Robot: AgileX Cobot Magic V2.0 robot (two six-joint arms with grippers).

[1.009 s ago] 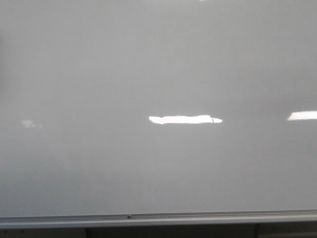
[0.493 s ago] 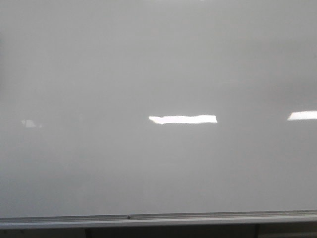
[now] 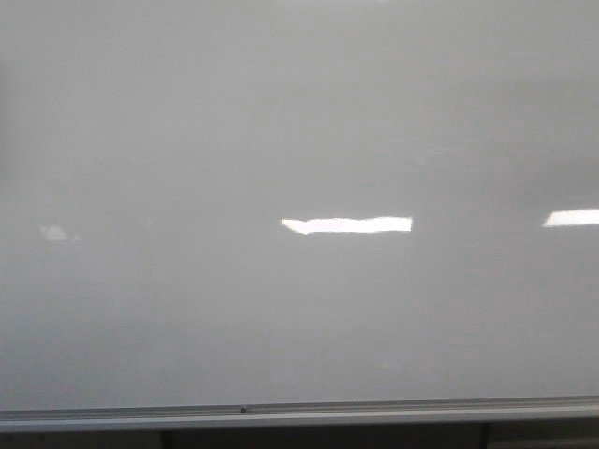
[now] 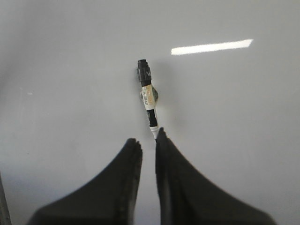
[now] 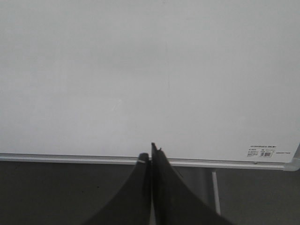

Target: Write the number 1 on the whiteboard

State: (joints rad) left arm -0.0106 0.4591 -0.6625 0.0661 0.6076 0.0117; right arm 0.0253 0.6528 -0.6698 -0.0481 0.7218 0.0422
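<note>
Whiteboard (image 3: 299, 140) filling front view, silver rail (image 3: 299, 412) running along bottom edge, bright light reflection (image 3: 346, 224) glaring mid-board. No arms showing in front view.

L wrist view: left gripper (image 4: 149, 140) empty, narrowly parted fingers just below white tail end of marker (image 4: 148, 96) stuck on board, marker's black end pointing up, away from gripper.

R wrist view: right gripper (image 5: 150, 154) hanging w/ fingers pressed together, holding nothing, hovering near board's lower rail. No number 1 showing on board. Small label sticker (image 5: 261, 152) sitting at board's lower corner.
</note>
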